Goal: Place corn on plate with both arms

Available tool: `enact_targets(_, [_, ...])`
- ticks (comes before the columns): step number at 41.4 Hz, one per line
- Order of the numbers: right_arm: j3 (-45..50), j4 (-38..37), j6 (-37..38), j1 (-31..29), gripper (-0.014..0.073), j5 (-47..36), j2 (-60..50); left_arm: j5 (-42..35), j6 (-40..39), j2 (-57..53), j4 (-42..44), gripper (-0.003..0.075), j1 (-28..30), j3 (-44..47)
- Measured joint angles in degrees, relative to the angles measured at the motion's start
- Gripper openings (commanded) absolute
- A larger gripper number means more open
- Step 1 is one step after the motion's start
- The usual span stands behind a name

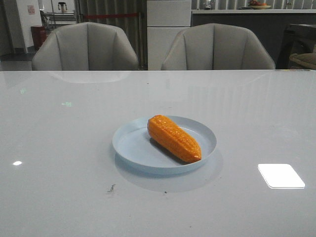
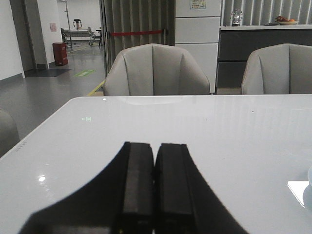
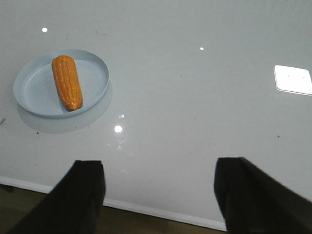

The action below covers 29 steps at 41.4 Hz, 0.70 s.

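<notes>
The orange corn (image 1: 174, 138) lies on its side in the pale blue plate (image 1: 129, 143) at the middle of the white table, blunt narrow end toward me. Neither gripper shows in the front view. In the right wrist view the corn (image 3: 67, 81) rests in the plate (image 3: 34, 90), far from my right gripper (image 3: 158, 168), which is open and empty over the table's near edge. In the left wrist view my left gripper (image 2: 155, 148) is shut with nothing between its fingers, high over the table and pointing at the chairs; only a sliver of the plate (image 2: 309, 187) shows there.
Two grey chairs (image 1: 86, 47) (image 1: 217, 48) stand behind the table's far edge. A small dark mark (image 1: 111, 188) is on the table in front of the plate. The table's near edge (image 3: 161, 212) runs under my right gripper. A bright light reflection (image 1: 280, 176) lies at the right.
</notes>
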Motion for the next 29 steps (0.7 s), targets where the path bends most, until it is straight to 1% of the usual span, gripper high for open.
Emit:
enact_targets(3, [1.9,1.1,0.0,0.0,0.0428,-3.4,0.0,0.0,0.0,0.0,0.0,0.0089,0.0,0.0])
enact_targets(11, [10.2,4.6,0.0,0.0,0.0291,-16.4,0.0,0.0,0.0,0.0,0.0,0.0089,0.0,0.0])
enact_targets(15, [14.5,6.0,0.0,0.0,0.0232,-23.6,0.1,0.0,0.0,0.0,0.0,0.0089,0.0,0.0])
enact_targets(23, [22.3,6.4,0.0,0.0,0.0101,-39.9,0.3,0.0,0.0,0.0,0.0,0.0089,0.0,0.0])
enact_targets(27, [26.3,6.5,0.0,0.0,0.0050,-48.4,-0.5,0.0,0.0,0.0,0.0,0.0089,0.0,0.0])
enact_targets(29, [28.6,6.7,0.0,0.0,0.0053,-52.6,-1.0,0.0,0.0,0.0,0.0,0.0089,0.0,0.0])
